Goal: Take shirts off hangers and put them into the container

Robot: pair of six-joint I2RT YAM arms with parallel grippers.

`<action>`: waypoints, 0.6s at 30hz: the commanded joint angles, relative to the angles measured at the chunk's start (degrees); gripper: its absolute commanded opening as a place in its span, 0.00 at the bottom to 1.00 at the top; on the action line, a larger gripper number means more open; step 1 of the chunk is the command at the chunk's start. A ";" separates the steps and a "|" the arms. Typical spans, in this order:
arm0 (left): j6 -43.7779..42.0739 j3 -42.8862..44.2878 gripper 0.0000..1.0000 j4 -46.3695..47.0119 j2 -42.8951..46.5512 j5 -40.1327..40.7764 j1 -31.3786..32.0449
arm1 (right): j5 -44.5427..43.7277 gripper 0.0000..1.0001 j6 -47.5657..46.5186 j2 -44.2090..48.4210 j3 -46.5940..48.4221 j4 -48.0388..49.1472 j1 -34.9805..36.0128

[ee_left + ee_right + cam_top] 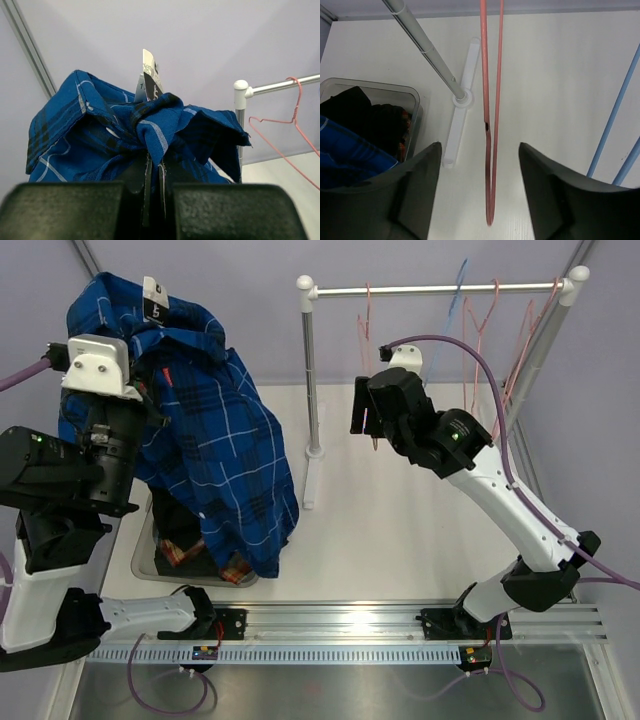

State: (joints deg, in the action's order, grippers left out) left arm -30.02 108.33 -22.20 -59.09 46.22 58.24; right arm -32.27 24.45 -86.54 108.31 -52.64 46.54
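White surface [400, 530] from above, rail stand [440, 287] at the back with bare hangers [520, 330] on it. At left, left tool [150, 405] clenched on the blue shirt [220, 440], held high over the container [140, 562]; other shirts [175, 550] inside. From the left wrist: bunched blue fabric pinched between shut jaws. From the right wrist: right tool [479, 150] released, jaws wide on either side of a pink hanger [490, 100], not touching; container at far left.
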 commanded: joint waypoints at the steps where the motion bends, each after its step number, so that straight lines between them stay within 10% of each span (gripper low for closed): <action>1: -0.49 -1.02 0.00 0.85 -0.41 0.98 -2.77 | -0.50 0.75 -0.54 3.04 1.28 0.70 1.26; 4: 3.02 1.17 0.00 -3.79 -1.55 -2.87 -9.09 | -2.09 0.99 -1.77 4.71 2.34 0.00 3.28; 18: 24.11 19.54 0.00 -20.60 -17.98 -34.07 -51.60 | -7.01 0.99 -5.20 14.73 5.33 -5.18 13.13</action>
State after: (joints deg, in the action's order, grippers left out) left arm -12.69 123.70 -41.45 -75.66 22.74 13.80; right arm -35.81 20.56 -74.43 111.96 -55.79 58.67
